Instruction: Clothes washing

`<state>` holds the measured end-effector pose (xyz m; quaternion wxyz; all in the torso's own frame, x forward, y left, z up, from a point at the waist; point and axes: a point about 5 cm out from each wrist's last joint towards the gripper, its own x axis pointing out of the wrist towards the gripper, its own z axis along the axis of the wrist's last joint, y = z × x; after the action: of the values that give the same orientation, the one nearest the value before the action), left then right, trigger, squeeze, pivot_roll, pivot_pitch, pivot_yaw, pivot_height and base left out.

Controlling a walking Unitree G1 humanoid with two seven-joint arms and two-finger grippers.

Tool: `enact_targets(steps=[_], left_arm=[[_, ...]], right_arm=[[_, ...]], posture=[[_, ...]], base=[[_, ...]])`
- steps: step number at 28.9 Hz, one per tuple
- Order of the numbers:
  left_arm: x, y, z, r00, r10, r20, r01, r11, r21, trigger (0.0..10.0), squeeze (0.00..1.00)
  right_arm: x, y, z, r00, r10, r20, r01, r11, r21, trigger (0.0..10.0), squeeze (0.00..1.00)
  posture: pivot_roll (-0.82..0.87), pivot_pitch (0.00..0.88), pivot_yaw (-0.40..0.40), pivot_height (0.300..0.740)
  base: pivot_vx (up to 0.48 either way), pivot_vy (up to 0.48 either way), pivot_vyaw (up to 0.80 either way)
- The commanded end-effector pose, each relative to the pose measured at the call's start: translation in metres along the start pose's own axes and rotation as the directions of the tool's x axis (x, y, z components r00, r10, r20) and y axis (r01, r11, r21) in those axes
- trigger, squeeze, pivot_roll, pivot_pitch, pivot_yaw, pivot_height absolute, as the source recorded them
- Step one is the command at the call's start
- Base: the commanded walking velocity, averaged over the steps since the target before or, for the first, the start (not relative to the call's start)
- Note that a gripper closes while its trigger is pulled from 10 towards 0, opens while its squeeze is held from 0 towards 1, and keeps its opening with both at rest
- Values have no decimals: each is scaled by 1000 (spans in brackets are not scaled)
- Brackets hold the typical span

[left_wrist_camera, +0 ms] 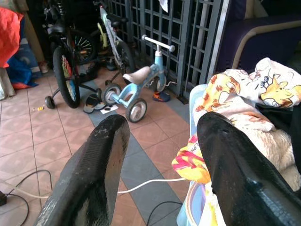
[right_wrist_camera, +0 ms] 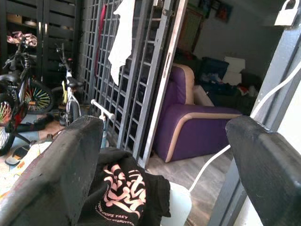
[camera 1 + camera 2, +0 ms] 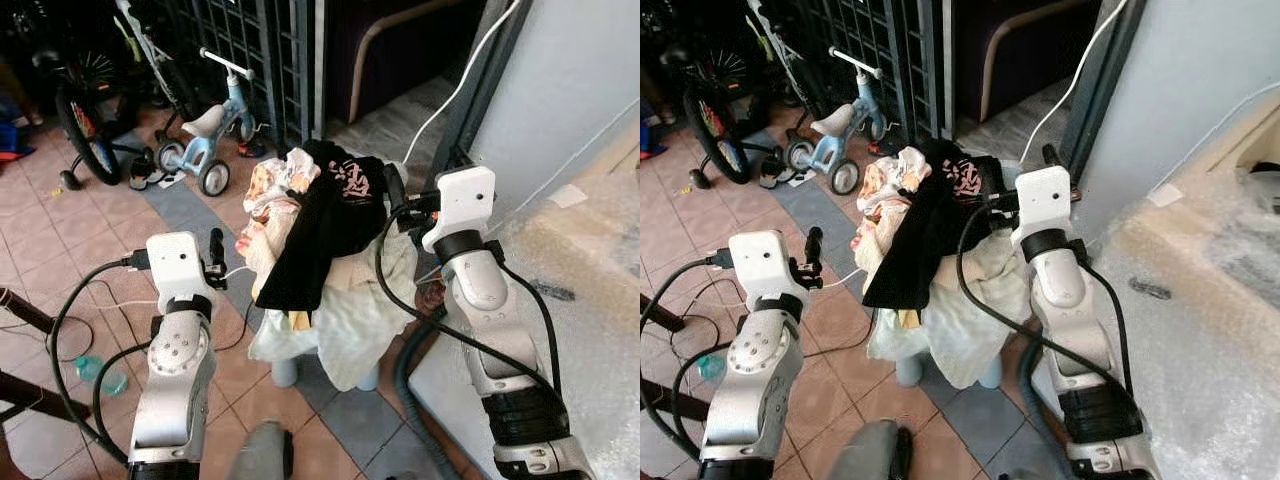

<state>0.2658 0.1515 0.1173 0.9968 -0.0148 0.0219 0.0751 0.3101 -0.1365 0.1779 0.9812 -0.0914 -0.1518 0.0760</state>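
Down by my feet runs a grey hose (image 3: 415,400) along the tiled floor (image 3: 40,240), and both my silver arms reach out over it. My left gripper (image 1: 160,155) hangs just beside the heap of laundry (image 3: 320,240), fingers spread wide with nothing between them; through the gap I catch a white cable (image 1: 146,181) trailing over the tiles. The heap sits piled on a pale blue basket (image 1: 195,207), or maybe a stool, since the cloth covers most of it. A black T-shirt (image 3: 325,225) with a pink print drapes down the top and front, a cream towel (image 3: 365,310) sags beneath it, and an orange-patterned cloth (image 1: 221,92) bunches on the side nearest my left gripper. My right gripper (image 2: 162,160) hovers at the far side of the heap, right above the black shirt, fingers parted and holding nothing. To my right lies a plastic-wrapped surface (image 3: 590,290) against the white wall. Beyond the laundry stands a small blue tricycle (image 3: 205,145), then a bicycle (image 3: 85,110), a dark metal gate (image 2: 136,61), and behind the bars a purple sofa (image 2: 193,125).
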Motion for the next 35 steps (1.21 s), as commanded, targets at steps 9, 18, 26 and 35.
enact_targets(steps=[9, 18, 26, 35], left_arm=[[3, 2, 5, 999, -13, 37, 12, 1000, 28, 10000, 0], [2, -1, 5, 998, -46, 37, 46, 999, -3, 10000, 0], [-1, -2, 3, 997, -66, 40, 66, 998, -7, 10000, 0], [-3, -5, -1, 997, -72, 24, 72, 997, -9, 10000, 0]], right_arm=[[-5, -1, -16, 992, -31, -124, 35, 999, 31, 10000, 0], [-9, 9, -29, 972, -7, -235, 44, 987, 156, 10000, 0], [-12, 20, -33, 965, 85, -249, -61, 993, 104, 10000, 0], [-14, 23, -33, 959, 133, -251, -107, 988, 112, 10000, 0]], posture=[[28, 71, 17, 740], [32, 72, 10, 740], [28, 81, 9, 740], [21, 80, 8, 740]], base=[[0, 320, 0], [0, 0, 0], [281, 0, 0], [407, 0, 0]])
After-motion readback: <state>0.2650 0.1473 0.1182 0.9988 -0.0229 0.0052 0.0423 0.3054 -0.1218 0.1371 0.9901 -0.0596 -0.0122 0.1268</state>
